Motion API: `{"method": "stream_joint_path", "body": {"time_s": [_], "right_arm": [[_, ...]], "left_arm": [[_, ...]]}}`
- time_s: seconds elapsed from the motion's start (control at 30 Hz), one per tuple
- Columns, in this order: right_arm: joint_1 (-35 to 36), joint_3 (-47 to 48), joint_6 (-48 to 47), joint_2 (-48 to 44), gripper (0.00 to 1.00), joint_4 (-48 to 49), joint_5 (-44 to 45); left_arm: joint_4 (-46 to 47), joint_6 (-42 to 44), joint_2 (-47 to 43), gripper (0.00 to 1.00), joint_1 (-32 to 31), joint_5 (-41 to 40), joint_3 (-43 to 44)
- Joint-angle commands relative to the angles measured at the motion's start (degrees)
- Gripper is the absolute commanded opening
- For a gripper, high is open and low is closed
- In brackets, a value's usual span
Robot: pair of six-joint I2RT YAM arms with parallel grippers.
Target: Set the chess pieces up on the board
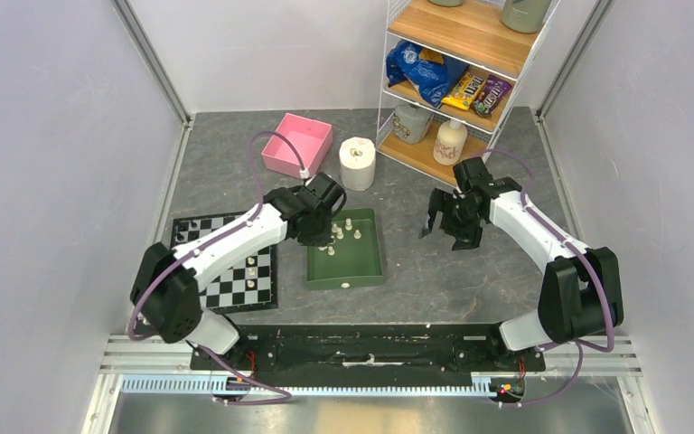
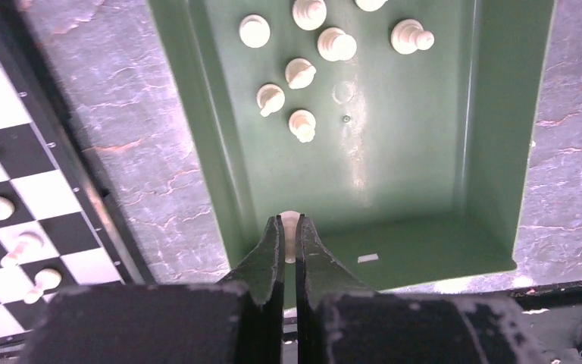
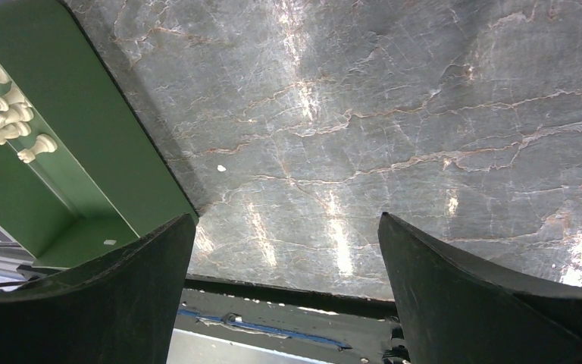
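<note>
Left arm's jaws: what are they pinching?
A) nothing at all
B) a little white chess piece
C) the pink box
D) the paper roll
B: in the left wrist view the left arm's jaws are almost shut, with a small white chess piece caught between their tips, above the green tray.

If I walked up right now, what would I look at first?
Probably the left gripper, pinching one little white chess piece in the green tray, where more pieces lie loose. Left of the tray sits the checkered board with a few pieces already on it. On the other side, the right gripper hangs open over the grey table.
</note>
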Motion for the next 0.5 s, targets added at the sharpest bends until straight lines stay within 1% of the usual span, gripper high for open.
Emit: {"method": "stream_joint_path", "body": {"time_s": [0.0,0.13,0.27,0.37,0.47], "right_arm": [[0.0,-0.2,-0.8,-0.7,0.99,0.5,-0.3],[0.1,-1.1,-0.7,-1.2,0.99,0.8,-0.5],[0.0,-1.6,-0.7,-1.5,0.99,1.1,-0.7],[0.0,-1.5,-0.7,-1.4,0.99,1.3,-0.9],[0.0,-1.7,-0.7,-1.4,0.99,1.5,-1.1]], "left_arm": [[-3.8,-4.9,-6.5,0.02,0.6,-4.6,1.6],[-6.1,-10.4,-13.9,0.02,3.6,-7.4,-1.9],[-8.9,-16.1,-21.9,0.02,8.9,-9.9,-7.7],[-10.0,-20.0,-26.8,0.02,12.9,-9.7,-12.6],[-10.1,-23.8,-30.0,0.02,15.3,-9.1,-17.2]]}}
